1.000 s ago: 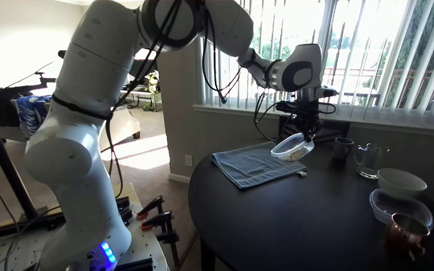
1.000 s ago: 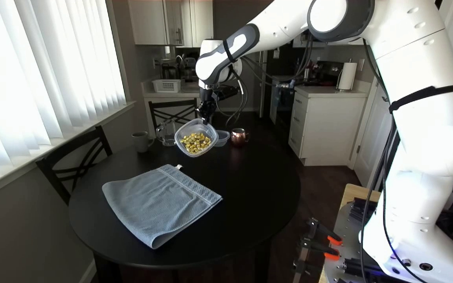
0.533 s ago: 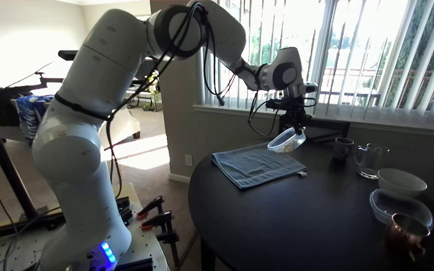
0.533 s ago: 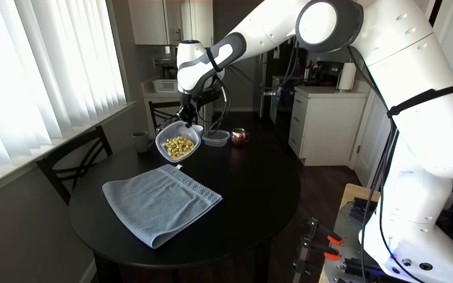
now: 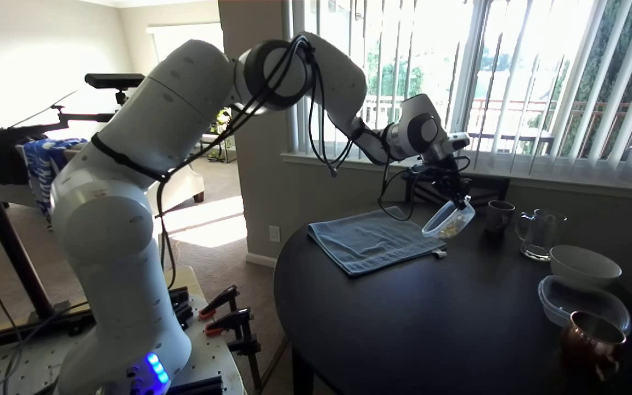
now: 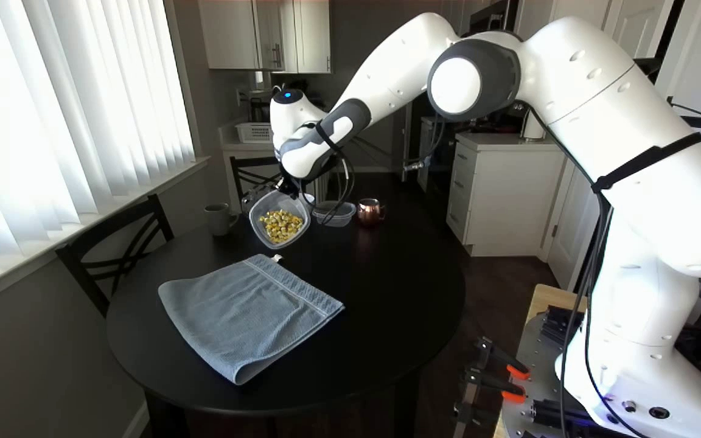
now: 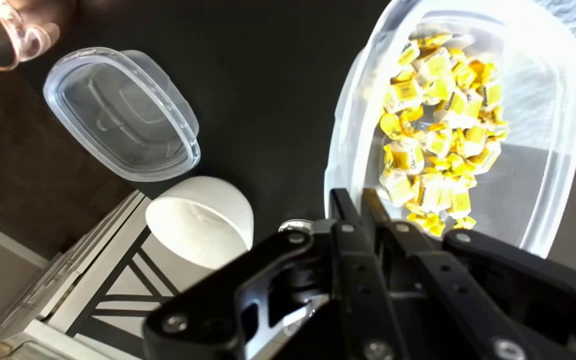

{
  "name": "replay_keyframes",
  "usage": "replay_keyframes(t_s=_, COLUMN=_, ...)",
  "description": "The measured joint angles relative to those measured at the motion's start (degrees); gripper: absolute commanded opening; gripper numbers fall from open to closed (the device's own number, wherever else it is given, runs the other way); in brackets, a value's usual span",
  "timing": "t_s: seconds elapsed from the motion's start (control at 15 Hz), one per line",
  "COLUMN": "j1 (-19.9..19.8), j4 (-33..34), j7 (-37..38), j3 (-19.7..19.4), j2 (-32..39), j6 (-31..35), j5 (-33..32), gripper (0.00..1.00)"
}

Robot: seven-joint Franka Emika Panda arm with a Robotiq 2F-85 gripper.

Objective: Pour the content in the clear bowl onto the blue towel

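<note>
Candies (image 7: 455, 107) hang above the desk (image 6: 381, 322) in the tilted clear bowl (image 7: 530, 120), rim pinched by the end effector (image 7: 357, 199), and could scatter off-target if pouring starts short of the blue towel (image 6: 250, 313) near the edge facing the window (image 5: 513, 82).

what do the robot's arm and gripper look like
The arm is white, with smooth rounded segments, dark grey covers at some joints, black straps around it and black cables along it. Blue lights glow at its base. The gripper is mostly black, dotted with silvery screws, its fingers slim and dark.
</note>
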Motion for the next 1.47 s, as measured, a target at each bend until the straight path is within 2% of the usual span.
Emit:
replay_keyframes(t_s=0.2, j1=2.2, j4=0.4, j7=3.6, j3=-3.7, j2=2.6, j6=2.4, j5=-2.6, gripper=0.05)
replay_keyframes(t_s=0.4, j1=2.7, j4=0.3, j7=3.8, j3=-4.6, j2=3.0, j6=3.3, j5=-2.9, gripper=0.05)
replay_keyframes(t_s=0.73, j1=1.9, j4=-3.9, j7=3.8, j3=-6.0, j2=-1.1, j6=10.1, j5=-2.9, gripper=0.05)
replay_keyframes(t_s=1.13, j1=4.8, j4=-8.3, j7=3.8, j3=-12.5, j2=-2.3, j6=18.3, j5=-6.8, gripper=0.05)
replay_keyframes(t_s=1.47, j1=5.4, j4=-9.0, j7=3.7, j3=-14.3, j2=-2.2, j6=20.5, j5=-7.1, gripper=0.07)
